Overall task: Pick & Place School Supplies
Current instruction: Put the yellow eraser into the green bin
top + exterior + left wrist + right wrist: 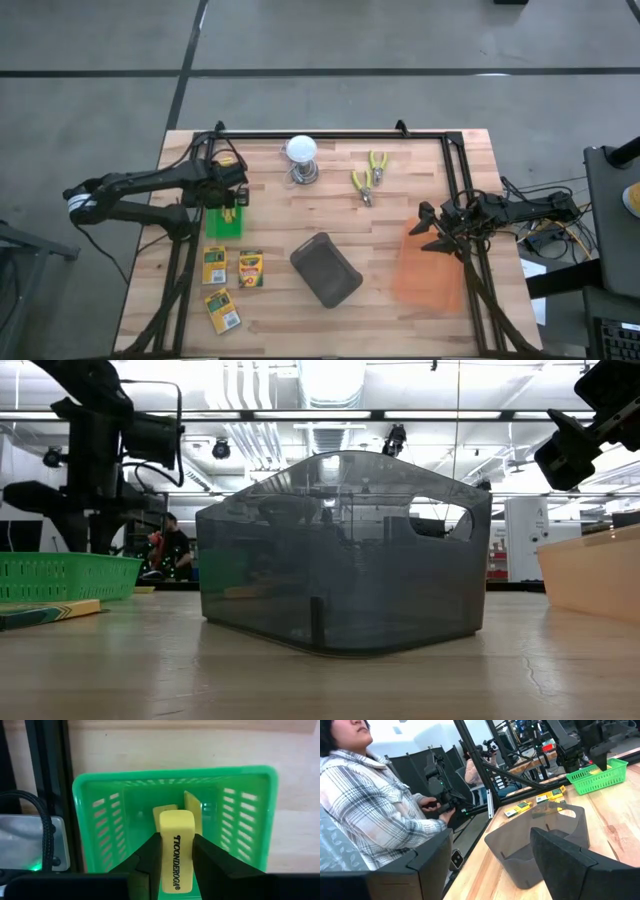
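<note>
The small yellow block eraser with black lettering [176, 851] is sitting pinched between the jaws of the left gripper [177, 851], which are closing on its two long flat sides, directly above the green slotted plastic basket [250, 810] where two more yellow pieces [192, 810] are lying. It looks light, slightly soft and grippy, so a mid-body pinch should be holding well. Beyond, three green-and-yellow crayon boxes [250, 268] are waiting on the wooden table [400, 220]. The right gripper [432, 229] is hanging spread open by the orange bin [430, 275].
</note>
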